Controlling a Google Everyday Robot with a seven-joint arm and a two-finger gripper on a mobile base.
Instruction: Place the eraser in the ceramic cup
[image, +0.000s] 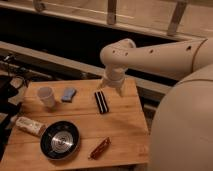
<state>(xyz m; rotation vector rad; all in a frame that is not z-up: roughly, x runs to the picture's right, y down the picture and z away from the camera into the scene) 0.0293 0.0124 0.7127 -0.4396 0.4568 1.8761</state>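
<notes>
Wooden worktop (125, 125) lies before you. Nearest its front edge is a reddish-brown bar (100, 148), and left of that sits the round black dish (60, 140) with its silvery centre. A pale packet (29, 126) lies by the left edge. Farther back you have the eraser (101, 102) lying flat on the bare wood, one end pointing toward you, well apart from the ceramic cup (46, 96). The cup stands upright near the far left corner, with a small blue object (68, 94) just beside it. Your hand (113, 87) hangs just past the eraser's far end, fingers spread apart and holding nothing.
</notes>
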